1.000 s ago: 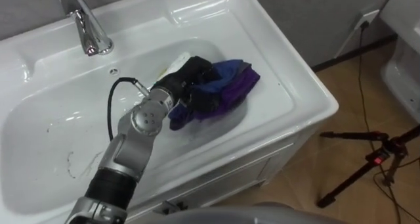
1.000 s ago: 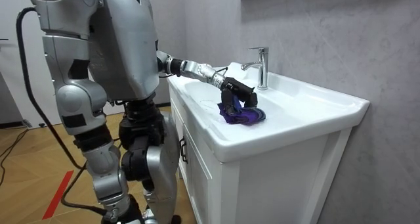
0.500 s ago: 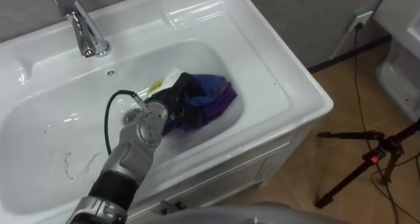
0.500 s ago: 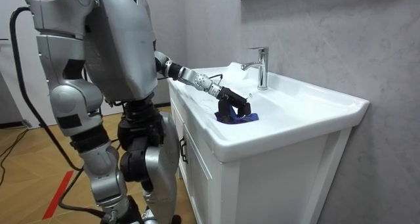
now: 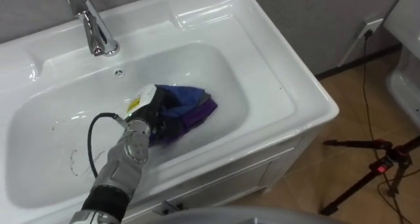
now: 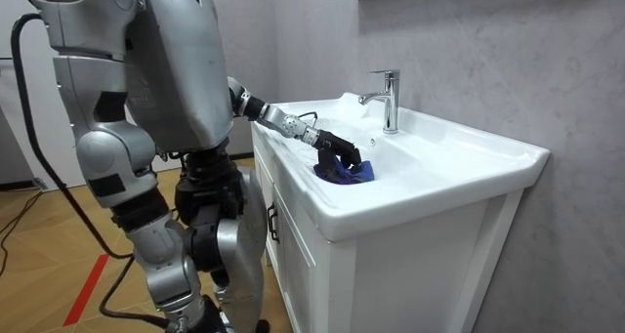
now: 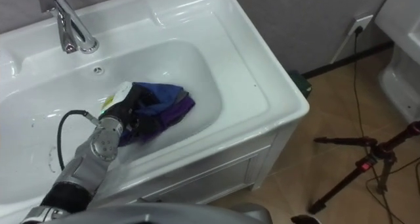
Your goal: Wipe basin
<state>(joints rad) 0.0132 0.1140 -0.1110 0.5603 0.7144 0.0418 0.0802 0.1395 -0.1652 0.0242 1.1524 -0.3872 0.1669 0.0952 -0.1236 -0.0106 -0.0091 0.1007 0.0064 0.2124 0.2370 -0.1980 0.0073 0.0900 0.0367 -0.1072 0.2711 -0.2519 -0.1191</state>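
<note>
chrome tap (image 5: pixel 97 28) upright, top left | white cabinet (image 6: pixel 298 265) on wooden floor (image 6: pixel 49 235) | black tripod (image 5: pixel 371 168) legs spread, right | wall socket (image 5: pixel 373 25) with cable

Grey textured wall (image 6: pixel 469 40) beyond the robot hand (image 5: pixel 154 112), wooden floor (image 5: pixel 341 119) and black tripod (image 5: pixel 380 165) to its right, white cabinet (image 6: pixel 293 265) below.

The robot stands at the basin (image 6: pixel 439 182), its left hand (image 6: pixel 332 149) clutching a purple cloth (image 6: pixel 350 173) near the faucet (image 6: pixel 388 99).

Left hand (image 5: pixel 155 115) and purple cloth (image 5: pixel 193 108) slid from right end of basin (image 5: pixel 292 96) toward middle; cloth more bunched.
</note>
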